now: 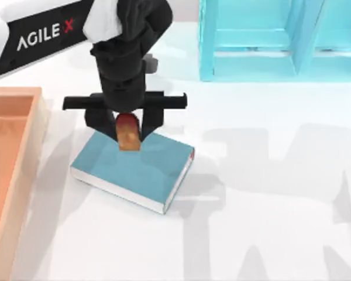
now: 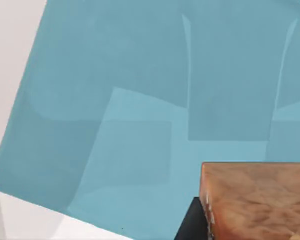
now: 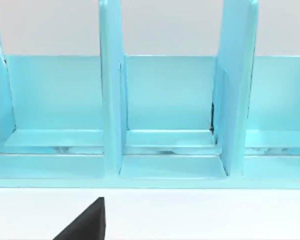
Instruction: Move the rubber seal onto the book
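In the top view the left gripper [image 1: 127,126] is seen left of centre in the frame, hanging from the black forearm that comes in from the upper left corner. Its jaws are closed on the rubber seal [image 1: 127,132], which is held between the two dark fingers with its reddish rounded top toward the wrist and its mottled orange-brown body pointing down. The seal is placed over the far edge of the book [image 1: 134,168], a teal-blue hardcover lying flat and askew on the white table [image 1: 269,205], with white page edges along its near sides and a small red mark at its right end. Whether the seal's base touches the cover cannot be told from above. In the left wrist view the teal cover [image 2: 115,100] is seen from close by, and the orange-brown block of the seal [image 2: 257,200] is seen at the lower right of the frame, with a dark piece of a finger just beside it; shadows of the fingers are cast on the cover. A wooden tray [image 1: 11,164] is seen at the left edge of the top view, and a light-blue shelf unit [image 1: 281,41] at the upper right. In the right wrist view the shelf unit's compartments [image 3: 170,100] are faced head-on, and a dark finger tip [image 3: 87,222] is seen at the lower left; how the right jaws stand cannot be told.
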{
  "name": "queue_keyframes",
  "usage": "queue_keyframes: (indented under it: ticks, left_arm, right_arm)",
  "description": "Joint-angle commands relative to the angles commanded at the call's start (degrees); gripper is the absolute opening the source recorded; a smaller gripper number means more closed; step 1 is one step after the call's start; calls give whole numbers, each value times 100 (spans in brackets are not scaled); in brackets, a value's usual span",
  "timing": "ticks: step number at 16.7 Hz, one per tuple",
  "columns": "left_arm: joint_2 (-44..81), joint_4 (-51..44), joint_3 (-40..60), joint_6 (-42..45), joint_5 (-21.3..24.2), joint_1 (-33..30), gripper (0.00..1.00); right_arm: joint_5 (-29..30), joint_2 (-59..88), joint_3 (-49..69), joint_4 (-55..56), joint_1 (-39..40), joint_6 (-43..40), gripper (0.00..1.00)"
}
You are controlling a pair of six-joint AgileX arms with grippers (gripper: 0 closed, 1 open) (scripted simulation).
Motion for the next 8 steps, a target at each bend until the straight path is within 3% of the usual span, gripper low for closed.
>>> queue_keyframes:
  ticks: [4,8]
  left_arm:
    - [-1,-22,27,-3,-2,-5,0]
    - [-1,-22,27,-3,-2,-5,30]
  right_arm:
    - [0,0,0,0,0,0,100]
    - [0,0,0,0,0,0,100]
